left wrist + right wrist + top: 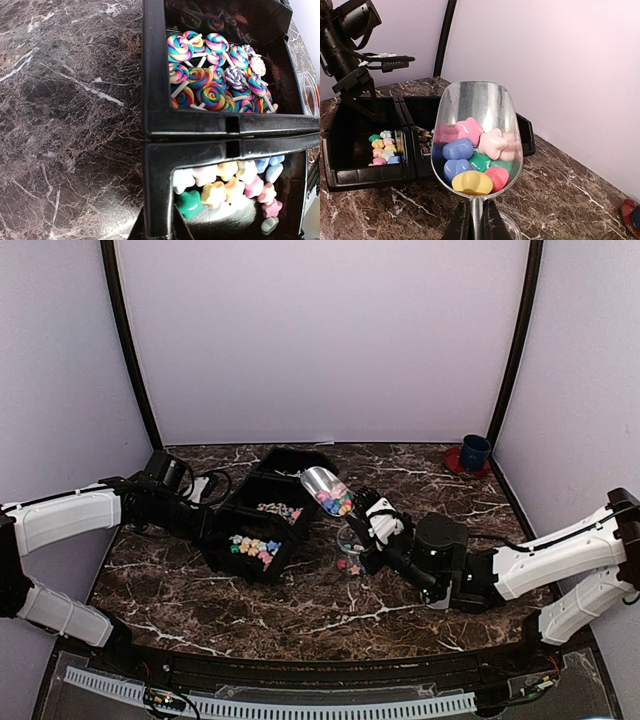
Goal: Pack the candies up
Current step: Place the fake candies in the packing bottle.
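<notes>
A metal scoop (476,117) holds several pastel star candies (472,157), and my right gripper (476,221) is shut on its handle. From above, the scoop (322,484) hangs tilted just right of the black three-compartment tray (232,512). My left gripper (159,227) is shut on the tray's wall (155,165) at the near compartment. That compartment holds star candies (235,187); the middle one holds swirled lollipop candies (215,75). In the top view my left gripper (210,525) is at the tray's left side, and my right gripper (366,510) is beside the scoop.
A small clear round jar (350,537) stands below the scoop, with a few loose candies (347,566) on the marble table beside it. A blue cup on a red saucer (474,453) sits at the back right corner. Purple walls enclose the table.
</notes>
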Controlling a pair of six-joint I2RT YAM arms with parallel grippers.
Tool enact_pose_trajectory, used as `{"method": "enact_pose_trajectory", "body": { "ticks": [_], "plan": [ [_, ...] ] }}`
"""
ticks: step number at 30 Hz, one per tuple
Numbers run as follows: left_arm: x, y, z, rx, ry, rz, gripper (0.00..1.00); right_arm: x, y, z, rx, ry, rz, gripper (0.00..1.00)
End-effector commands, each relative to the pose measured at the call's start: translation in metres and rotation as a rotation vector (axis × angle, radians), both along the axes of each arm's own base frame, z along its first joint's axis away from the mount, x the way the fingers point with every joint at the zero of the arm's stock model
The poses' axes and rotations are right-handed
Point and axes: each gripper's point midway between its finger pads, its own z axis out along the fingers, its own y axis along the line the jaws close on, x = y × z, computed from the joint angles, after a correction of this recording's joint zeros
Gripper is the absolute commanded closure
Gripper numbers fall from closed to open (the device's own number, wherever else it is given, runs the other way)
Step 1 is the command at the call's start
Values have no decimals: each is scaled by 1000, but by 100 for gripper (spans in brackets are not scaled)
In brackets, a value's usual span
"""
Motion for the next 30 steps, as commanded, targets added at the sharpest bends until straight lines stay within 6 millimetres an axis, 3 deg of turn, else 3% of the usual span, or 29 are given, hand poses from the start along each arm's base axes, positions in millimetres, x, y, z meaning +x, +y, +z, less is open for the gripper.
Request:
{"method": "enact_pose_trajectory", "body": {
  "ticks": [1, 10, 14, 20, 30],
  "plan": [
    [32, -19, 64, -130, -221, -20, 100, 4, -15, 15, 43, -5, -65, 100],
    [34, -12, 64, -92, -224, 2, 100, -2, -34, 0, -34, 203, -119, 100],
    [35, -11, 65, -86, -229, 4, 100, -10, -43, -16, -92, 302, -150, 100],
    [35, -10, 65, -82, -231, 7, 100, -26, -56, -22, -110, 389, -193, 100],
    [35, -10, 66, -81, -232, 12, 100, -44, -62, -34, -197, 513, -235, 100]
  ]
}}
